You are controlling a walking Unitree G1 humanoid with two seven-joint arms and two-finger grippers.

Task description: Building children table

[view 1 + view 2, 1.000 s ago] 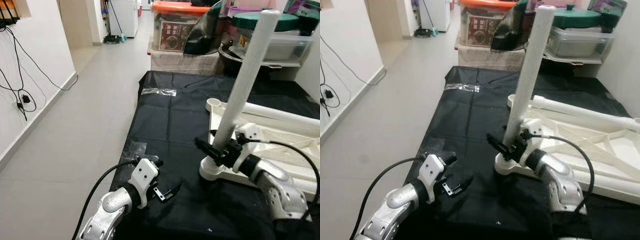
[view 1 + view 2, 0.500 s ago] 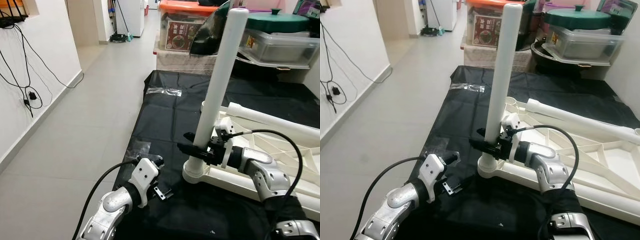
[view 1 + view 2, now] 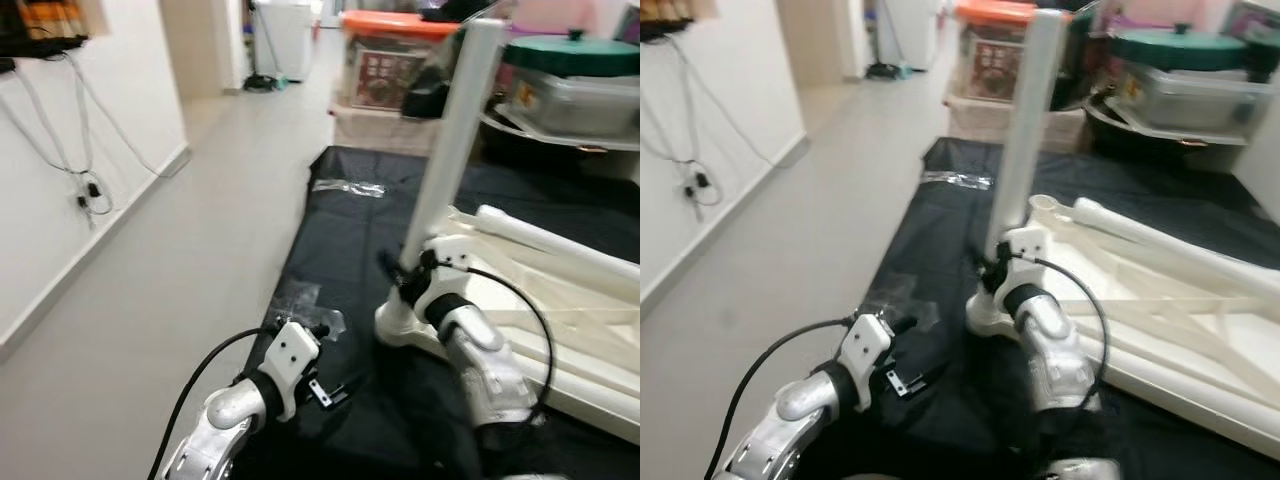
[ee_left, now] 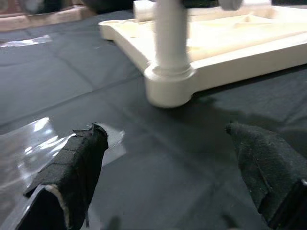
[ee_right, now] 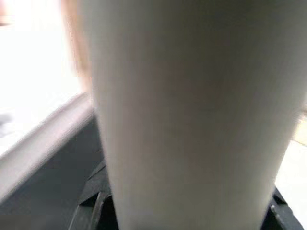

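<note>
The white table leg (image 3: 452, 140) stands nearly upright, leaning a little, its foot seated in the round corner socket (image 4: 170, 86) of the upturned white children's table frame (image 3: 560, 300). The frame lies flat on a black sheet (image 3: 340, 240) spread over a table top, with a second white leg (image 3: 560, 245) lying along its far side.

The right end effector (image 3: 400, 278) is down low on the standing leg, just above the socket, its black fingers pinching the tube from either side. From the right wrist view the leg (image 5: 192, 110) sits right up against the camera, with black finger parts (image 5: 93, 201) showing at both edges of it.

The left end effector (image 3: 325, 385) hovers just over the black sheet, near the socket corner but apart from it. Its two black fingers (image 4: 72, 172) are spread wide with nothing between them. A crinkled piece of clear plastic film (image 4: 29, 143) lies on the sheet beside one finger.

Beyond the sheet stand storage boxes, one with an orange lid (image 3: 400, 25), and a clear tub with a green lid (image 3: 575, 55). To the left runs a pale tiled floor (image 3: 170, 270) along a white wall with dangling black cables (image 3: 85, 150).
</note>
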